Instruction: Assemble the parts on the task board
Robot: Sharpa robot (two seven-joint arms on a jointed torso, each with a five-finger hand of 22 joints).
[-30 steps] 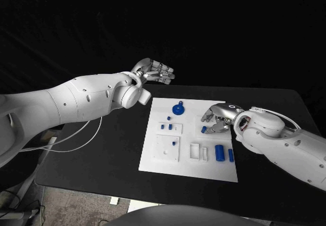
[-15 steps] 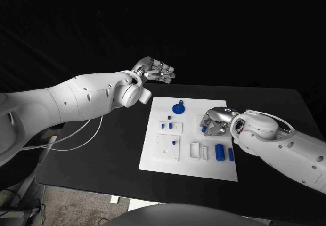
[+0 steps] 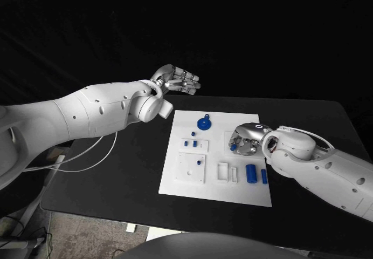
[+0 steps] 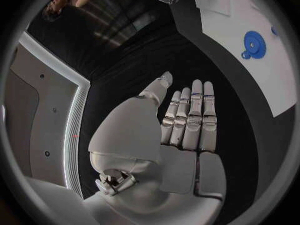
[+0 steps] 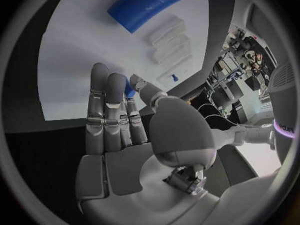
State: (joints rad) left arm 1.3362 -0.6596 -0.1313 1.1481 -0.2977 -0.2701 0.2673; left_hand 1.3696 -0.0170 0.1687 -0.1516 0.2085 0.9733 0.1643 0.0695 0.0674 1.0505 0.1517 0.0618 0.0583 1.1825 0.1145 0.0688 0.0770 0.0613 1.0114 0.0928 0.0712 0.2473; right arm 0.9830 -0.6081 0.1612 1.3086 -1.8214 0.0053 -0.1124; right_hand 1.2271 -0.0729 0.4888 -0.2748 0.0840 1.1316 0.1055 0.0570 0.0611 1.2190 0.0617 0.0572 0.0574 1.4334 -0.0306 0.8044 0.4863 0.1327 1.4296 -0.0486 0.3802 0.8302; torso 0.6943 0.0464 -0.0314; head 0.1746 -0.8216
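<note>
Nearest on the flat white rectangular task board (image 3: 175, 186), two blue cylindrical parts (image 3: 251, 174) lying side by side at the near right corner, just beside small white slotted blocks (image 3: 228, 172). Further in, on the board's right half, the silver right hand (image 3: 244, 139) low over the plate, fingers bent down around a small blue part (image 5: 129, 88) at the fingertips; cannot tell whether pinched or merely touched. Near the board's middle, a white square block (image 3: 192, 168) with a small blue peg, and short blue pieces beyond it. At the far edge, a round blue disc with a tab (image 3: 204, 124). Past the board's far left corner, the silver left hand (image 3: 177, 81) raised above the black table (image 3: 116, 178), fingers straight and together, holding nothing.
</note>
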